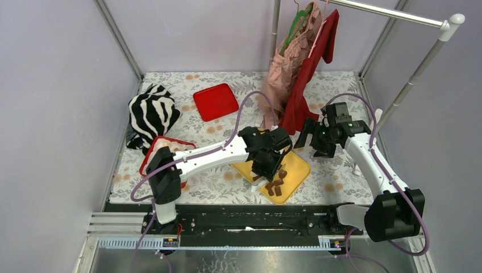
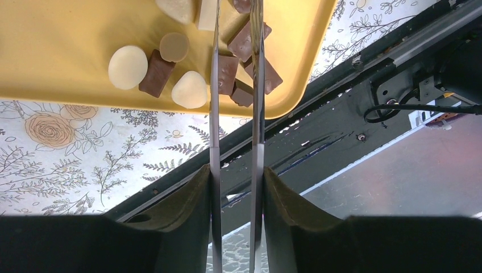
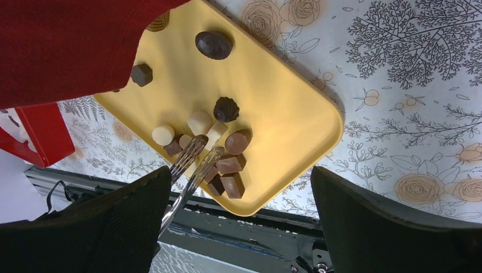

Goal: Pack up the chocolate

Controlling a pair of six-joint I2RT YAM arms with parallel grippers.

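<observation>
On the yellow tray (image 1: pixel 299 164), centre-near on the table, sits all the chocolate (image 3: pixel 227 165) I can see. The main cluster is at the tray's near corner: dark, tan and cream pieces bunched up, some touching. A few dark ones lie apart toward the tray's far side.

Left gripper (image 2: pixel 236 176) is clamped on a pair of metal tongs (image 2: pixel 215 114), with the jaws partway in and pressing the two blades. The tong tips are down in the near cluster, among brown and cream pieces. Can't tell if a piece is actually pinched. The tips run out of the left wrist view, and the right wrist view shows them over the pile but not what they're closed on.

Right gripper (image 1: pixel 311 141) hangs just right of the tray's far edge, jaws spread wide, nothing in them.

Red box (image 1: pixel 149 154) is left of the tray, mostly under the left arm. Its inside is largely hidden, so I can't say whether any pieces are in it. A second red square piece (image 1: pixel 215 101), likely the lid, lies farther back, well apart.

Progress, my read: early. No piece is visibly packed and the tray is loaded. This looks like a pick in hand. Left to do: close on one piece, lift, carry it left to the box, drop, then repeat for the rest. Lid probably goes on last.
</observation>
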